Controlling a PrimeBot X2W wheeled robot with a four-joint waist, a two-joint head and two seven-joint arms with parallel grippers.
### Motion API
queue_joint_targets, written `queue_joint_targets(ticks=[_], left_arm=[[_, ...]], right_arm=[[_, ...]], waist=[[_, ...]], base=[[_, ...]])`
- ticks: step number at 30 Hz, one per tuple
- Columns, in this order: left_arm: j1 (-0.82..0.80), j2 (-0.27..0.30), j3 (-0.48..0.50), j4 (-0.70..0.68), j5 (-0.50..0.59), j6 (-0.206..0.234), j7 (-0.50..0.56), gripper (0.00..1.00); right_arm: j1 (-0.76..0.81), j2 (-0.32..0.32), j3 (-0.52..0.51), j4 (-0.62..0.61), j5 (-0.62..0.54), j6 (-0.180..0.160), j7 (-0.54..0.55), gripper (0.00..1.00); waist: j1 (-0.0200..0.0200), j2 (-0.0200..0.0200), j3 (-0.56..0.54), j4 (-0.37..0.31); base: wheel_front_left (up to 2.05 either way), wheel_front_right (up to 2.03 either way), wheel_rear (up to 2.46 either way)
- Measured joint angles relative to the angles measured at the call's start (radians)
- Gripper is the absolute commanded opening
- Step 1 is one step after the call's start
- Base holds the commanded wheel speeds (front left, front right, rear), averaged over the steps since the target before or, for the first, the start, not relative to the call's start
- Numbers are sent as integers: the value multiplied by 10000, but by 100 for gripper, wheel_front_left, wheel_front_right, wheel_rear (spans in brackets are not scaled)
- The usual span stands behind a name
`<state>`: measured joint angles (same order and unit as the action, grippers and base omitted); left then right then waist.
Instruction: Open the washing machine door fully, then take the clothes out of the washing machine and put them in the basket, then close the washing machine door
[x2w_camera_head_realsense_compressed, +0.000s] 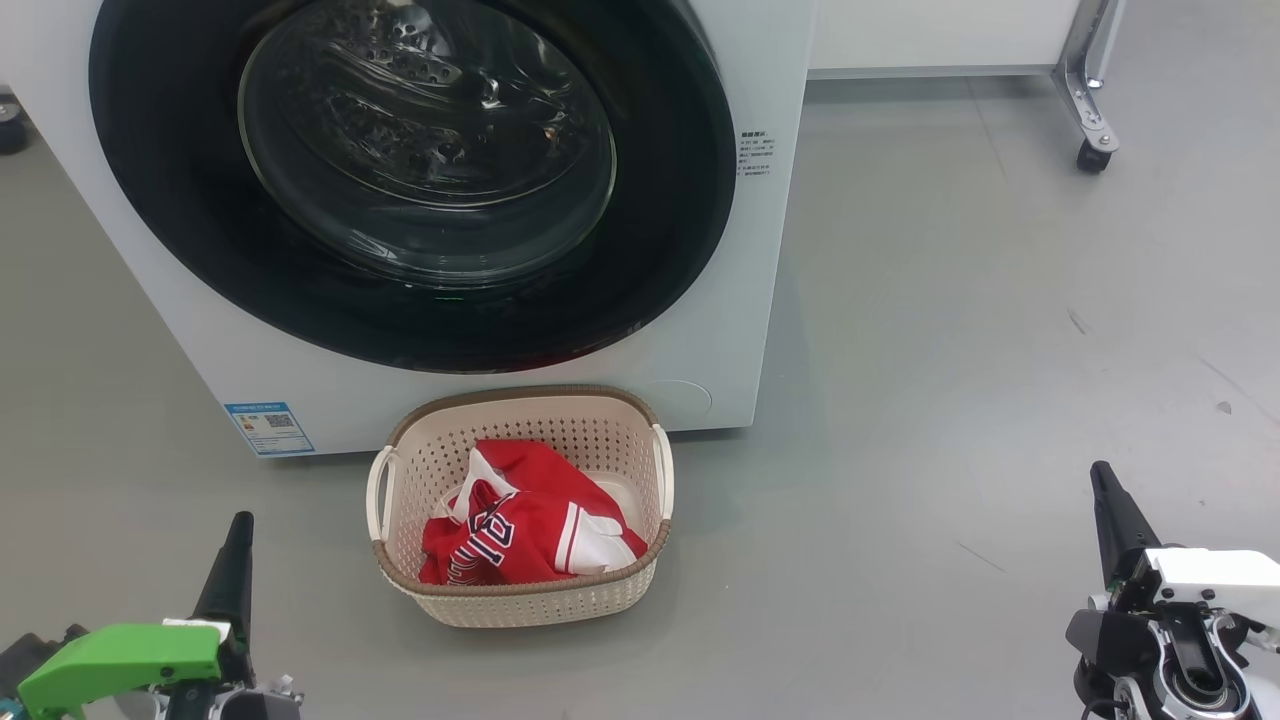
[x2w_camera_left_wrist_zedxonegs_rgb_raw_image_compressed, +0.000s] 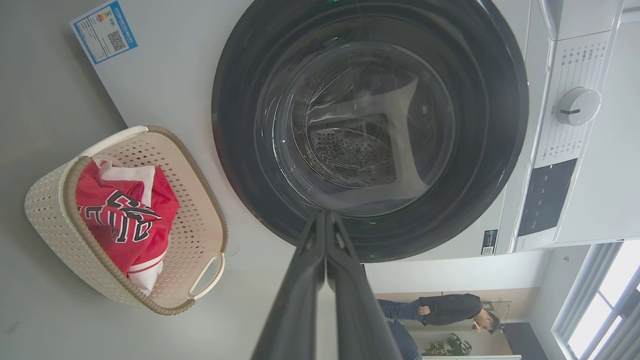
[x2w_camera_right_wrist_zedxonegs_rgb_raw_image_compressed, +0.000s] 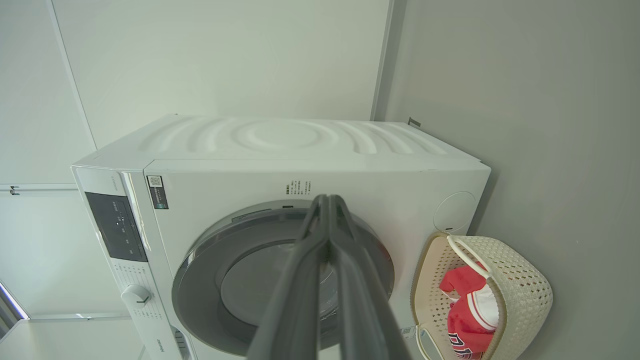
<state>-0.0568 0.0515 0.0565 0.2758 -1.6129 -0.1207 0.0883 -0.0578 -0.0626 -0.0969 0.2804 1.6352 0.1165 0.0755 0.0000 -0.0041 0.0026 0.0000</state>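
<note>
Left fingers and right fingers, pressed shut and empty, flank the basket of clothes in the head view, open floor beside. Left wrist view: the washing machine door looks closed. Right wrist view: fingers well away from the washing machine; likely done; retreat clear of the basket rim.

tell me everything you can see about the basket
The basket is a small cream plastic tub, a rounded rectangle with perforated walls, a brown woven-look rim and a white handle on each side. It stands upright on the grey floor, close in front of the washer, with red-and-white clothes lying inside.
</note>
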Motion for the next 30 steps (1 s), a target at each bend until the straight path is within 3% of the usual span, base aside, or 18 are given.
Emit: queue_joint_targets(ticks=[30], left_arm=[[-1,-6,13,-2,0,0,0,0]], right_arm=[[-5,4,-13,17,0,48,73,0]], waist=[[0,0,0,-1]], base=[[0,0,0]])
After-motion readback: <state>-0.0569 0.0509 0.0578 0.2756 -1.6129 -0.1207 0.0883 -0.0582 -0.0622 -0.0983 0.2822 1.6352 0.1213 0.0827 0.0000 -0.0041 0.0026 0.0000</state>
